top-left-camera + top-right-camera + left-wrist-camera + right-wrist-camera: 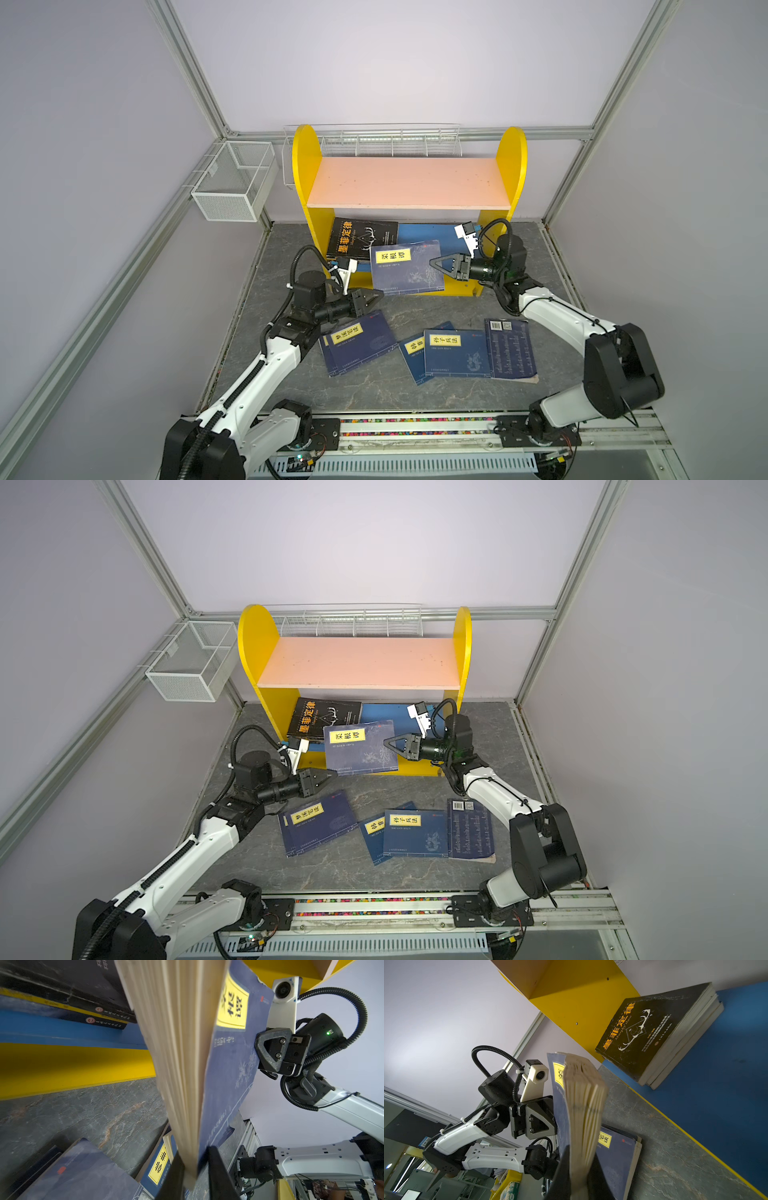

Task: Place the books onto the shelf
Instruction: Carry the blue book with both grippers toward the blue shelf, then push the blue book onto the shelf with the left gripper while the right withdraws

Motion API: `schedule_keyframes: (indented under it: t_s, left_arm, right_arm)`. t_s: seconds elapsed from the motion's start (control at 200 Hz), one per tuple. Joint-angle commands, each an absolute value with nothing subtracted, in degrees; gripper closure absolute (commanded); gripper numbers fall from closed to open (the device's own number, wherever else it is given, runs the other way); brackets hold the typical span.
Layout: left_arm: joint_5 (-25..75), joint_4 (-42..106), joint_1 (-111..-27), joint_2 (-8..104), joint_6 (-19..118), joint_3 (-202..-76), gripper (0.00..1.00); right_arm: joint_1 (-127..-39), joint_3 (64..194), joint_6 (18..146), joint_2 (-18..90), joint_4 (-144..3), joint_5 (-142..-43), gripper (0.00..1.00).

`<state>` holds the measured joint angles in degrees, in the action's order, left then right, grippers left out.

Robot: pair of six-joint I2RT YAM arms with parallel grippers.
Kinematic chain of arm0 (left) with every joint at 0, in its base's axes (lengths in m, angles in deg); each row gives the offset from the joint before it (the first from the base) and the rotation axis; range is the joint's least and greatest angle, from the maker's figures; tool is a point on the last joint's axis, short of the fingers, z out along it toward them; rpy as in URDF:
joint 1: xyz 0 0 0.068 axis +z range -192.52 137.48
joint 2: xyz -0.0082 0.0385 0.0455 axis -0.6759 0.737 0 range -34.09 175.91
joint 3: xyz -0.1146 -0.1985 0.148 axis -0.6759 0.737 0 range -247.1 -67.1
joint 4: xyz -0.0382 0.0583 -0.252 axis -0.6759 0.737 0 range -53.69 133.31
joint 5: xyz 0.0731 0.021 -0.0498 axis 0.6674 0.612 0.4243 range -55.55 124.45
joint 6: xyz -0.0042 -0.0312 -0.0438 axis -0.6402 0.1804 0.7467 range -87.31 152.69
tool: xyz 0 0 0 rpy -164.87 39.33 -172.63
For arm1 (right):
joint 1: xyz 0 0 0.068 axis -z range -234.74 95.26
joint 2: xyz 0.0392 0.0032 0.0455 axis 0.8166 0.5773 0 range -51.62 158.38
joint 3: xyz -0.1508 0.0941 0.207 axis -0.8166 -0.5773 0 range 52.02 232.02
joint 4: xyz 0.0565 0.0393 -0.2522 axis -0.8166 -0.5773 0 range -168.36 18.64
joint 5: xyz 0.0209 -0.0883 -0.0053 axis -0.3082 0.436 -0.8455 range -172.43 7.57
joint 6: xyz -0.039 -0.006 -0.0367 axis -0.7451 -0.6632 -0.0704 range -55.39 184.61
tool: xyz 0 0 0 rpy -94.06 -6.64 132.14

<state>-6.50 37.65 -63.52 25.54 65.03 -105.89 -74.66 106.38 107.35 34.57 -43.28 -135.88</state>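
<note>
Right gripper [434, 264] is clamped tight on the right edge of the held book [405, 266] (navy cover, yellow label), centre of frame in both top views [359, 746]. In the right wrist view its fingers [560, 1175] squeeze the fanned page block from both sides.

Left gripper [375, 296] is at the same book's lower-left corner. In the left wrist view its fingers [174, 1177] press on either side of the page edge [182, 1064], so it is closed on that corner (nothing else in it).

Held book is off the table [374, 395], tilted, cover facing up. It sits in front of the shelf's lower opening and overlaps the blue lower board [428, 232] in the top views.

Shelf [305, 166] is upper centre, yellow sides, with the pink upper board [409, 183] on top. Black book [361, 237] lies flat at the left end of the blue lower board, on top of two more books (page edges show in the right wrist view [643, 1028]).

Loose books lie flat on the table, lower centre:
- Left pair [359, 343], navy, stacked, just under the left gripper's wrist.
- Middle pair [455, 353], navy, overlapping.
- Barcode book [511, 349], back cover up, touching the middle pair on the right.

Wire basket [232, 183] is at the upper left, on the wall frame.
</note>
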Motion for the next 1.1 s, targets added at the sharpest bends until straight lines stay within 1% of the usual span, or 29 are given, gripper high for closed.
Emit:
schedule_keyframes:
  t_s: [0.0, 0.085, 0.19, 0.24, 0.28, 0.3, 0.33, 0.365, 0.39, 0.435, 0.505, 0.635, 0.76, 0.95, 1.095]
  left_arm:
    - [-4.11, 34.92, -64.4, 26.32, 64.64, -108.5, 0.92]
    - [-1.85, 34.01, -64.74, 26.61, 65.38, -108.81, 1.0]
    - [0.84, 32.95, -65.92, 27.82, 65.9, -109.84, 1.0]
    - [2.04, 31.64, -66.66, 28.65, 66.38, -110.31, 1.0]
    - [2.86, 30.69, -67.24, 29.46, 66.74, -110.88, 1.0]
    - [3.3, 30.22, -67.46, 29.97, 66.86, -111.26, 1.0]
    - [4.21, 29.67, -67.78, 30.63, 67.04, -111.76, 1.0]
    - [5.47, 29.22, -68.01, 31.37, 67.25, -112.48, 1.0]
    - [6.25, 28.38, -68.08, 31.8, 67.65, -112.79, 1.0]
    - [7.29, 26.36, -68.1, 32.7, 68.81, -113.27, 1.0]
    - [8.81, 23.74, -68.17, 34.31, 70.49, -114.31, 1.0]
    - [10.38, 23.86, -69.34, 39.02, 70.17, -118.5, 1.0]
    - [10.88, 24.12, -71.41, 44.28, 69.58, -122.4, 1.0]
    - [10.17, 21.26, -75.92, 51.69, 70.15, -127.22, 1.0]
    - [9.45, 20.71, -77.88, 57.1, 72.76, -131.05, 1.0]
  right_arm:
    - [-75.48, 106.03, 103.95, 33.37, -47.48, -135.69, 0.91]
    - [-75.4, 106.41, 101.27, 32.41, -51.32, -134.42, 0.91]
    - [-75.45, 107.02, 98.68, 31.32, -55.56, -132.44, 0.89]
    - [-75.38, 107.7, 97.36, 30.8, -58.02, -131.24, 0.86]
    - [-75.37, 108.16, 96.22, 30.26, -60.25, -129.4, 0.78]
    - [-75.42, 108.39, 95.58, 29.93, -61.77, -127.97, 0.71]
    - [-75.31, 108.86, 94.57, 29.38, -64.38, -125.72, 0.56]
    - [-75.17, 109.03, 93.53, 28.57, -66.52, -123.04, 0.44]
    - [-75.13, 109.07, 92.75, 27.77, -68.08, -121.04, 0.4]
    - [-75.06, 108.99, 91.26, 26.11, -70.78, -116.84, 0.35]
    - [-74.96, 108.17, 89.95, 22.93, -73.73, -109.82, 0.33]
    - [-74.79, 107.3, 87.13, 16.67, -80.11, -97.89, 0.33]
    - [-74.61, 104.22, 87.63, 8.91, -82.29, -86.93, 0.34]
    - [-74.34, 102.79, 85.32, 0.7, -87.1, -78.43, 0.33]
    - [-73.76, 102.81, 84.17, -1.4, -90.35, -76.55, 0.33]
